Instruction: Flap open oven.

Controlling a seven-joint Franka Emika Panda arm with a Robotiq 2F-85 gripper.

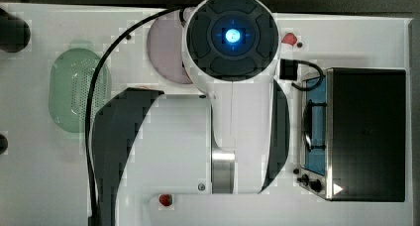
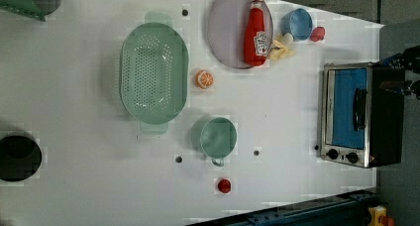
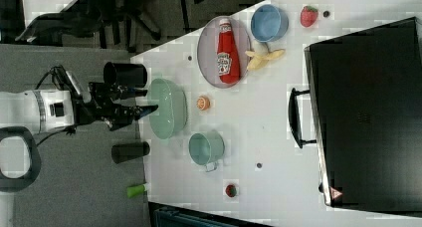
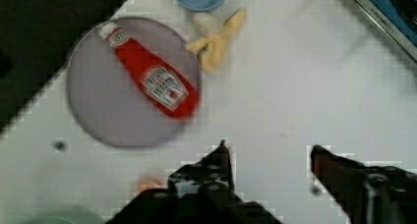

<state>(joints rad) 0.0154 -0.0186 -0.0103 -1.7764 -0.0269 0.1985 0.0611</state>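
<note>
Left view puts the oven (image 2: 364,116) at the counter's (image 2: 277,107) far right edge, its blue glass door (image 2: 349,109) shut and facing the rest of the counter, the dark handle (image 2: 360,109) across the door and two black knobs (image 2: 341,155) at one end of the silver frame. In the top view the oven (image 1: 366,134) sits at the top view's right, door toward the arm.

Nearest the oven in the left view lie a banana (image 2: 281,46), a blue cup (image 2: 297,24) and a strawberry (image 2: 318,33); further out, a ketchup bottle (image 2: 256,33) lying on a grey plate (image 2: 225,30), an orange half (image 2: 204,79), a green mug (image 2: 218,138), a green colander (image 2: 153,72) and a small red fruit (image 2: 224,186).

The hand (image 4: 269,153) hangs above the counter with its two fingers apart and nothing between them; the plate and bottle lie below it, and a corner of the oven's door frame (image 4: 378,17) sits at the picture's edge. In the right view the hand (image 3: 142,107) is well clear of the oven (image 3: 368,117).

By my reading the task has not begun: the approach is the step in hand. The next move calls for travelling across to the door, straddling the handle with the fingers and pulling it out and down.

In the top view the arm's body (image 1: 233,87) hides much of the counter. In the right view the oven's top conceals the glass.
</note>
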